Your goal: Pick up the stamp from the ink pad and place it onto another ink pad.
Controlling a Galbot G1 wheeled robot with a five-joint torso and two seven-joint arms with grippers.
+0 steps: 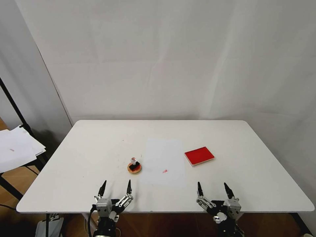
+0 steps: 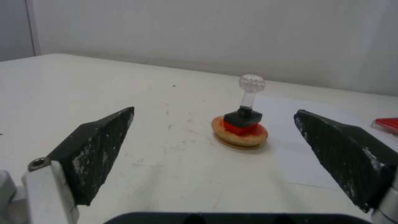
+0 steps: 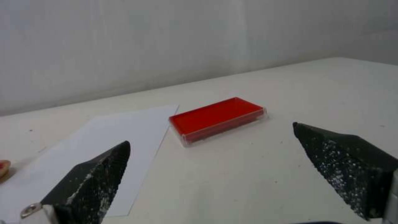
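White table (image 1: 82, 158) holds everything. A sheet of paper (image 1: 164, 161) lies flat between the two claws and ahead of them, with a small red mark (image 1: 165, 171) near its close edge. The red rectangular pad (image 1: 199, 155) sits just off the paper's right edge, ahead of the right claw (image 1: 213, 188) and well apart from it; its top is bare. The right claw hangs at the near table edge, fingers spread wide, gripping nothing. The left claw (image 1: 116, 186) hangs at the near edge too, fingers spread wide, gripping nothing. The round orange pad (image 1: 134, 169) lies ahead of the left claw, slightly toward its right finger, just beside the paper's left edge. The stamp (image 1: 134, 164) stands upright on the round pad, black base touching the inked top, clear knob up, not on the red rectangular pad.
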